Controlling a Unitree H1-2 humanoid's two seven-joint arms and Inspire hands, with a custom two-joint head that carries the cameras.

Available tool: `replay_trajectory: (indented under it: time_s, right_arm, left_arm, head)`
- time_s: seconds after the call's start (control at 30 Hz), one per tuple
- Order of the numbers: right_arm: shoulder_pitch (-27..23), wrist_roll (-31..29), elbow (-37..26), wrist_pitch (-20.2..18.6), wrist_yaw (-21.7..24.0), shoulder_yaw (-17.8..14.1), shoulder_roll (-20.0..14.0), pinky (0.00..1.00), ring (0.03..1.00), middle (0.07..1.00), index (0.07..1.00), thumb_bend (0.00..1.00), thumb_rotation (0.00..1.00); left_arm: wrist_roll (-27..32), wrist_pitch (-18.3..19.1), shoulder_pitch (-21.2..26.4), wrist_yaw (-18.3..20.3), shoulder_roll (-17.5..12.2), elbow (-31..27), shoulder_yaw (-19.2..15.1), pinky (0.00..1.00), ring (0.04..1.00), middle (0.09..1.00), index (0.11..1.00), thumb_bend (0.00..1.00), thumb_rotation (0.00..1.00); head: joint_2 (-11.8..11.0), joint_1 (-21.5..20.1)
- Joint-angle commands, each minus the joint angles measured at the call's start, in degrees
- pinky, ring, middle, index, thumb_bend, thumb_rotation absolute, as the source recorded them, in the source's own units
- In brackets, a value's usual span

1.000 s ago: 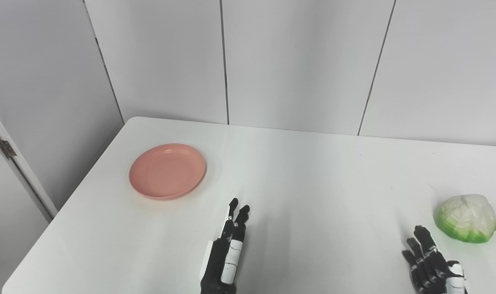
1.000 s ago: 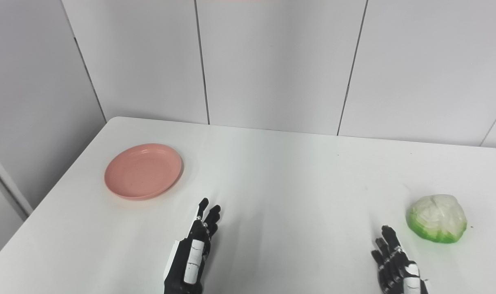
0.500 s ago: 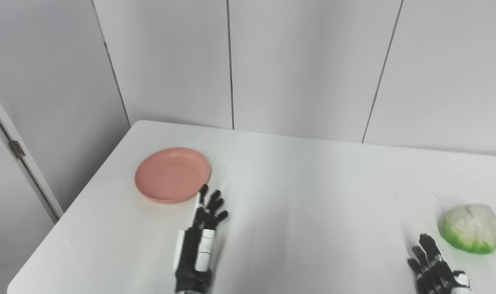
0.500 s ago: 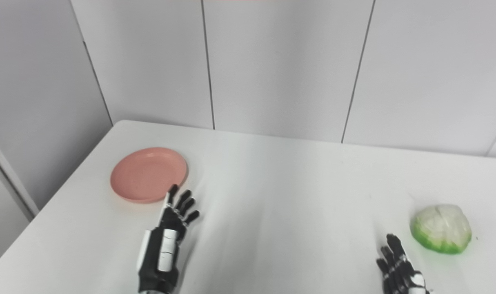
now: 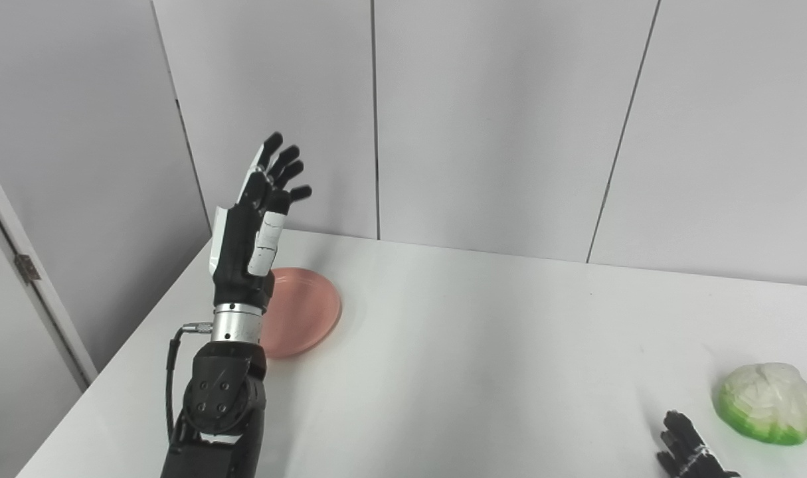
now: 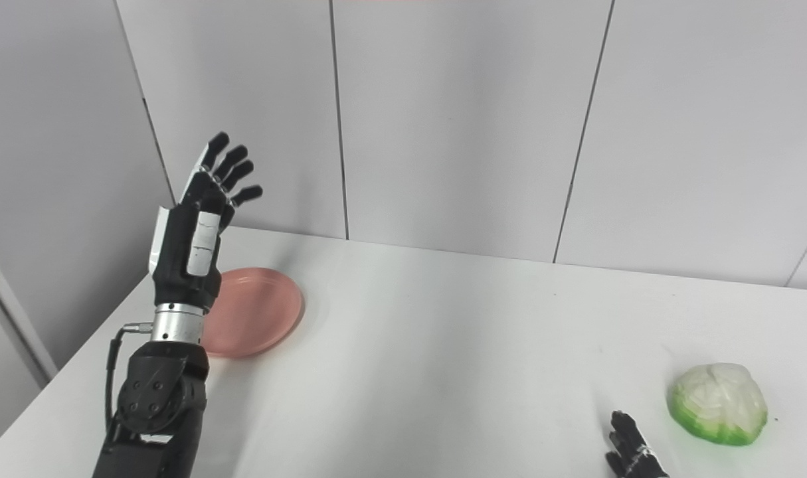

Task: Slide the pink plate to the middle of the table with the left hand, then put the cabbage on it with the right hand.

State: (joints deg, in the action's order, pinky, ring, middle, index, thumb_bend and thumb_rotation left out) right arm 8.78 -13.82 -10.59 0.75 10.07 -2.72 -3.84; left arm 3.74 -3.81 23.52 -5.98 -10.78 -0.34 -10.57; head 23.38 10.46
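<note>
Left hand (image 5: 257,199) was raised, fingers spread, empty, over the round pink plastic plate (image 5: 303,312) near the table's left edge. Right hand (image 5: 689,451) was mostly cropped; I could not tell its state. Descending badly, I risked pushing the plate off.

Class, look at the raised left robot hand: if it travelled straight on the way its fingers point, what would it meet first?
Probably the grey wall panel behind the table. The left robot hand points up and away, passing above the pink plate; depth is unclear.
</note>
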Motion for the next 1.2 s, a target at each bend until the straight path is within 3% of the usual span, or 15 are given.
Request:
replay_trajectory:
  time_s: [0.0, 0.23, 0.43, 0.53, 0.6, 0.67, 0.73, 0.9, 1.17]
  right_arm:
    - [4.2, -0.3, -0.5, 0.6, 0.3, 1.1, 0.9, 1.0, 0.988, 0.955, 0.902, 0.88, 1.0]
    - [4.9, 0.6, -2.7, -0.4, -0.3, 1.7, 0.6, 1.0, 0.968, 0.931, 0.89, 0.9, 1.0]
    - [5.5, 0.7, -3.8, -0.4, -0.5, 2.3, 0.1, 1.0, 0.955, 0.9, 0.886, 0.9, 1.0]
    - [5.8, 1.2, -4.3, -0.4, -0.6, 2.6, 0.1, 1.0, 0.95, 0.894, 0.885, 0.9, 1.0]
    - [5.9, 1.4, -4.5, -0.5, -0.6, 2.7, 0.1, 1.0, 0.953, 0.895, 0.887, 0.91, 1.0]
    - [6.0, 1.4, -4.6, -0.4, -0.6, 2.8, 0.1, 1.0, 0.952, 0.891, 0.885, 0.92, 1.0]
    - [6.0, 1.5, -4.7, -0.2, -0.6, 2.9, 0.1, 1.0, 0.942, 0.88, 0.882, 0.91, 1.0]
    - [6.1, 2.0, -5.0, 0.3, -0.6, 3.3, 0.3, 1.0, 0.935, 0.871, 0.877, 0.89, 1.0]
    - [6.5, 2.1, -6.4, -0.7, -0.7, 3.9, 0.3, 1.0, 0.941, 0.877, 0.881, 0.89, 1.0]
  left_arm:
    - [-1.4, -1.9, 5.0, -0.4, -5.6, 5.6, -2.2, 0.76, 0.902, 0.916, 0.918, 0.94, 0.93]
    - [-8.0, -11.4, 9.9, -3.5, -13.6, 25.6, -2.6, 0.75, 0.883, 0.897, 0.909, 0.89, 0.93]
    - [-5.6, -12.9, 12.9, -5.5, -15.7, 38.2, -5.0, 0.8, 0.886, 0.891, 0.888, 0.75, 0.84]
    - [-3.6, -12.9, 14.3, -5.4, -16.3, 44.0, -6.1, 0.8, 0.893, 0.89, 0.891, 0.76, 0.86]
    - [-3.9, -13.7, 14.9, -5.6, -16.8, 46.7, -5.9, 0.75, 0.885, 0.891, 0.896, 0.7, 0.9]
    - [-2.2, -13.3, 14.9, -3.7, -16.6, 48.1, -6.2, 0.77, 0.86, 0.885, 0.904, 0.7, 0.9]
    - [0.2, -12.3, 14.7, -0.7, -16.3, 49.1, -6.5, 0.74, 0.868, 0.875, 0.897, 0.85, 0.85]
    - [3.7, -12.7, 14.1, 4.6, -15.6, 52.5, -5.8, 0.74, 0.88, 0.861, 0.894, 0.88, 0.83]
    - [4.3, -13.3, 13.4, 6.6, -13.4, 56.1, -4.0, 0.72, 0.866, 0.846, 0.893, 0.95, 0.85]
  head:
    - [0.3, 0.1]
    - [1.7, 0.2]
    - [2.7, -0.5]
    - [3.3, -0.9]
    - [3.5, -1.0]
    - [3.7, -1.2]
    - [3.9, -1.6]
    - [4.4, -2.3]
    - [5.1, -3.5]
